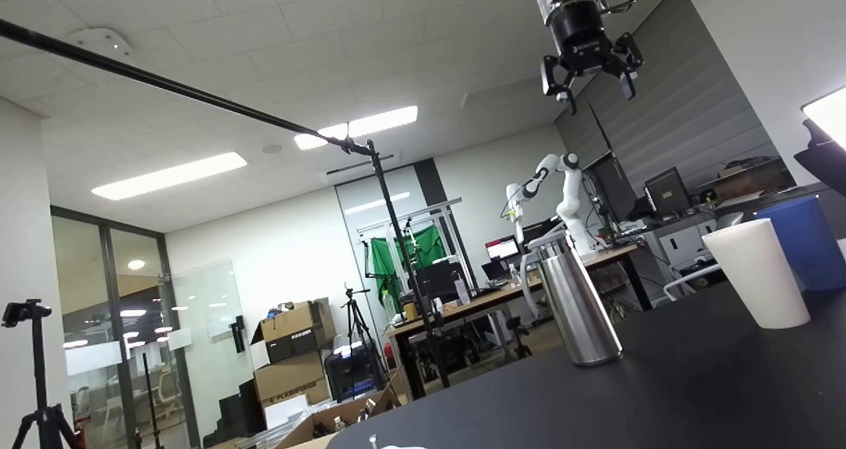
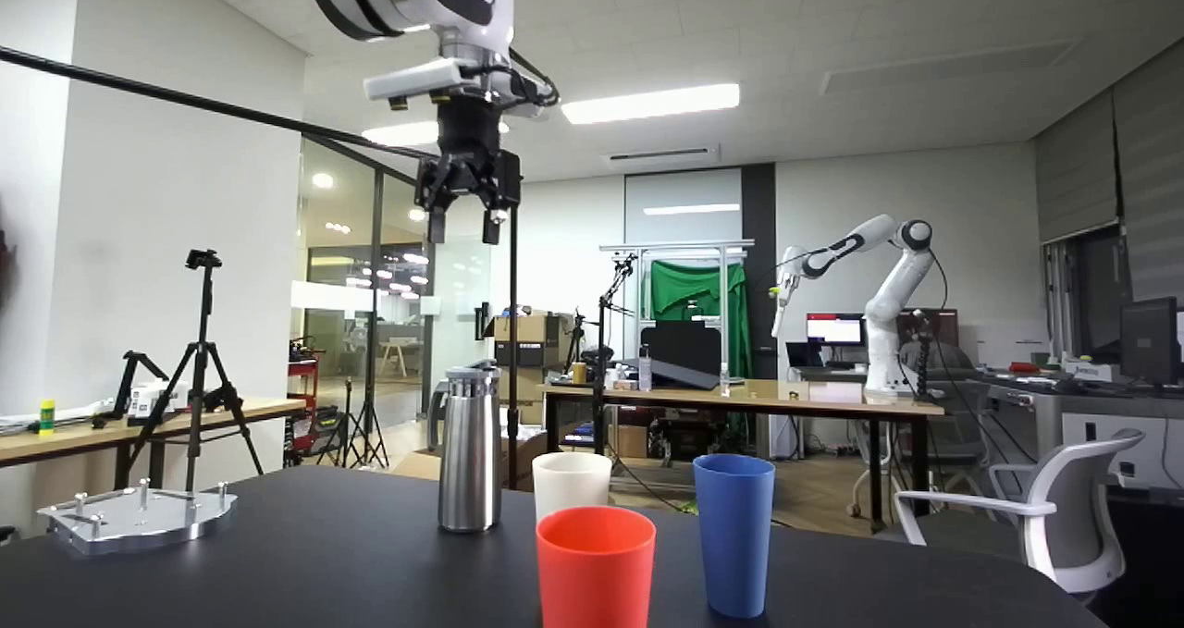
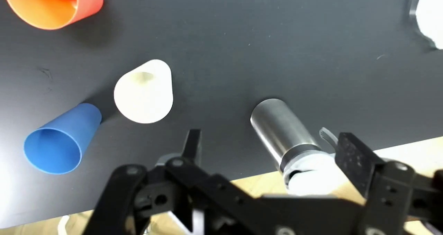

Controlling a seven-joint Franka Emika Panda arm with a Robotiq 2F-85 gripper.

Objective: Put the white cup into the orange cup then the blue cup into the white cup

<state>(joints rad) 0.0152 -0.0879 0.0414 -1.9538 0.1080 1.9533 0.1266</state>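
The white cup stands upright on the black table, behind the orange cup in an exterior view, which partly hides the white cup. The blue cup stands upright beside them; it also shows in an exterior view behind the white cup. In the wrist view the orange cup is cut off at the upper left, with the white cup and blue cup below it. All three are apart. My gripper is open and empty, high above the table, also in an exterior view.
A steel flask with a handle stands on the black table, below my fingers in the wrist view. A metal plate with upright pegs lies at the table's side. The table edge runs below the flask.
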